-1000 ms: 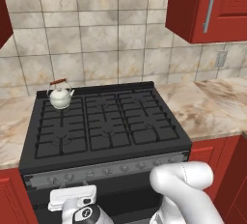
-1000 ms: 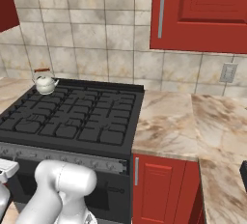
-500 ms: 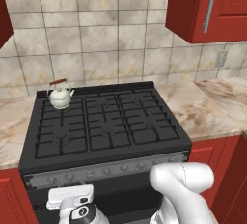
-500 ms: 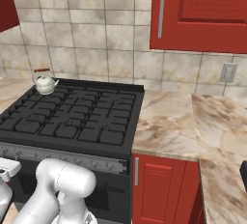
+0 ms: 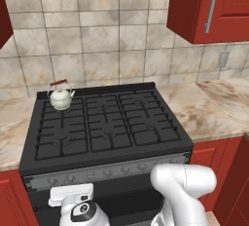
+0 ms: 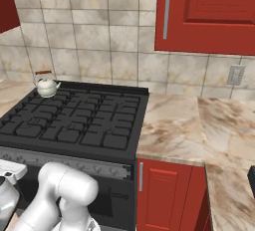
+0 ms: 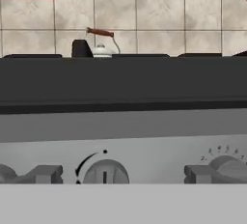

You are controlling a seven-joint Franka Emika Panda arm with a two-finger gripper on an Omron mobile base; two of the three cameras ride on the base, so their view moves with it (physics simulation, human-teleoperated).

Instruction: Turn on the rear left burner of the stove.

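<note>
The stove (image 5: 113,128) is a wide black gas range with a grey knob strip (image 5: 114,171) along its front. A white kettle (image 5: 61,96) with a reddish handle stands on the rear left burner (image 5: 74,104) and covers most of it. My gripper (image 5: 73,197) hangs low before the strip's left end. In the hand view the strip (image 7: 144,131) is very close. The gripper (image 7: 122,175) is open, its fingertips (image 7: 46,174) spread either side of a round knob (image 7: 103,172). Another knob (image 7: 226,166) sits to the right. The kettle (image 7: 100,44) shows above the stove's edge.
Marble counters flank the stove, a narrow one on the left (image 5: 12,122) and a broad one on the right (image 6: 184,125). Red wall cabinets (image 6: 204,13) hang above the right counter. Red base cabinets (image 6: 169,195) stand beside the oven front. A tiled backsplash (image 5: 97,40) runs behind.
The hand has edged slightly up and closer to the stove's front knob strip. Kettle and stove are unmoved.
</note>
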